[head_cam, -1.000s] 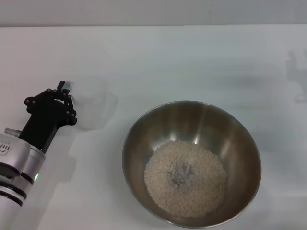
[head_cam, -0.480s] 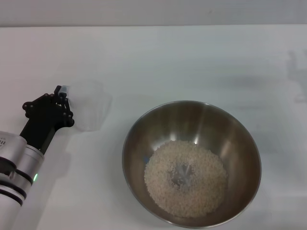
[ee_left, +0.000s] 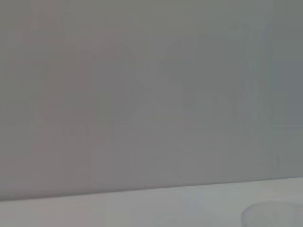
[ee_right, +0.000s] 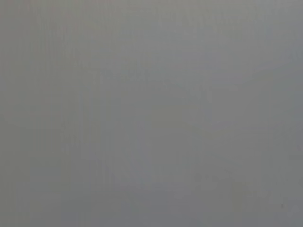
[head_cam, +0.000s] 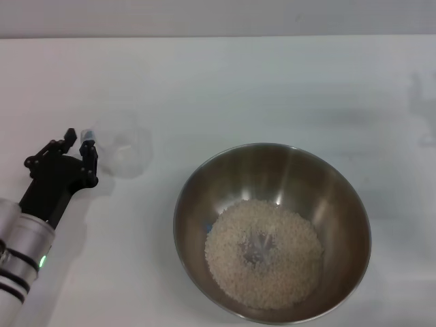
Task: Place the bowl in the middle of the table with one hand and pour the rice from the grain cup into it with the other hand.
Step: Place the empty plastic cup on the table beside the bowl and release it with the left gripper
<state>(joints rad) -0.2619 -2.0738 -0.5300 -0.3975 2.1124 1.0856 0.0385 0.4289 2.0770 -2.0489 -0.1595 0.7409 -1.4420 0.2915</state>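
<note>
- The grain cup (head_cam: 121,151) stands upright on the table (head_cam: 272,82), up and to the left of the bowl (head_cam: 272,231) and well apart from it; frosted and near the white of the tabletop, its outline is hard to trace and its handle cannot be picked out with certainty.
- In the left wrist view only a faint curved rim of the grain cup (ee_left: 274,215) shows at the picture's edge, cut off by the frame; the rest is blank grey wall above a strip of tabletop.
- No rice can be made out inside the cup.
- The rice (head_cam: 264,253) lies as a pale heap in the bottom of the bowl, with a small bare patch of steel showing near the heap's middle.
- The bowl sits on the table with its near rim just inside the lower edge of the head view.
- No brand, label or writing is readable on cup, bowl or arm.
- The left gripper (head_cam: 76,144) is to the left of the bowl, just beside the cup's left side; its black fingers (head_cam: 88,158) are spread apart and hold nothing, the nearer fingertip close to the cup wall, contact not clear.
- The left arm's silver forearm is cut off at the lower left corner.
- The right gripper appears in no view; the right wrist view is a featureless grey field.
</note>
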